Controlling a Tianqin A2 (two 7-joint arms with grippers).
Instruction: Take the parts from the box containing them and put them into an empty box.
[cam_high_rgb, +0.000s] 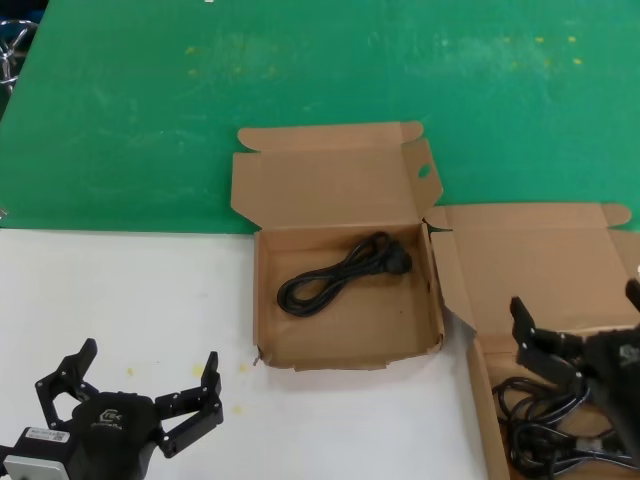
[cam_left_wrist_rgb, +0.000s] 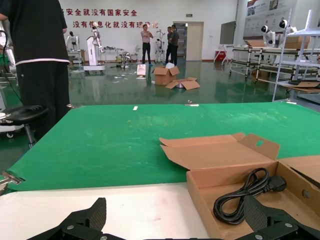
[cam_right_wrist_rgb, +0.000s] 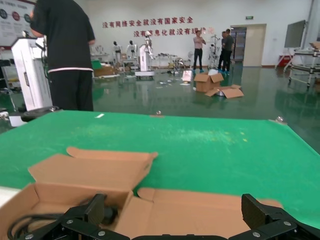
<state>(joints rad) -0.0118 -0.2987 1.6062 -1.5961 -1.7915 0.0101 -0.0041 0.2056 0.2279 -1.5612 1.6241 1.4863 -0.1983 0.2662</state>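
- The oval-holed box sits mid-desk, lid back, holding one coiled black cable.
- To the robot's right of that box, just beside it, lies the plain-flapped box, with a tangle of black cables inside.
- The right pincer hangs over that tangle, fingers spread wide, gripping nothing.
- The left pincer is well to the robot's left of the oval-holed box, over white desk, fingers wide and empty.
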